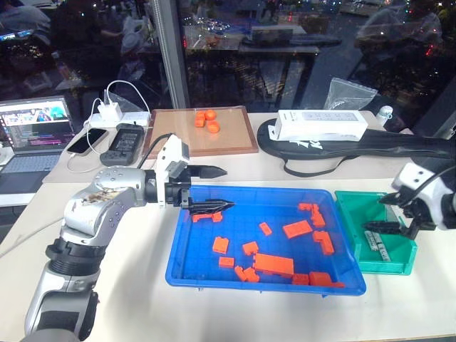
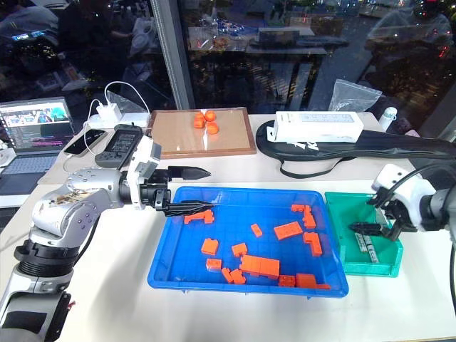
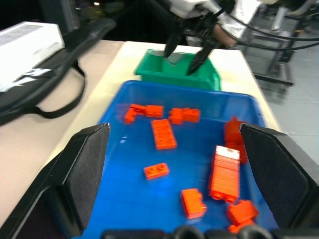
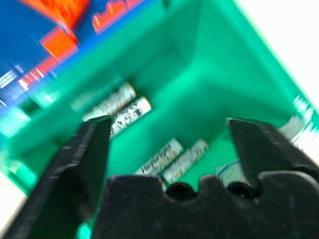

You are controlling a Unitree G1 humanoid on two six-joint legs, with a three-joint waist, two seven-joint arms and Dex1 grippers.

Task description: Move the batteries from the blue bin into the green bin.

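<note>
Across the pale surface (image 1: 128, 299), the blue bin (image 1: 187, 246) lay beside the green bin (image 1: 350, 206). Batteries (image 4: 122, 107) were seen inside the green bin beneath the released right gripper (image 1: 390, 215). The left gripper (image 1: 214, 189) was held spread and empty above the blue bin's corner.

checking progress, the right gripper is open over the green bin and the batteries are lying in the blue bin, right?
Not quite. The right gripper is open over the green bin, but the batteries are lying in the green bin, not the blue bin, as the right wrist view shows.

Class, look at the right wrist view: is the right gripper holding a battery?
No: the right gripper is open, and the batteries lie in the green bin.
</note>
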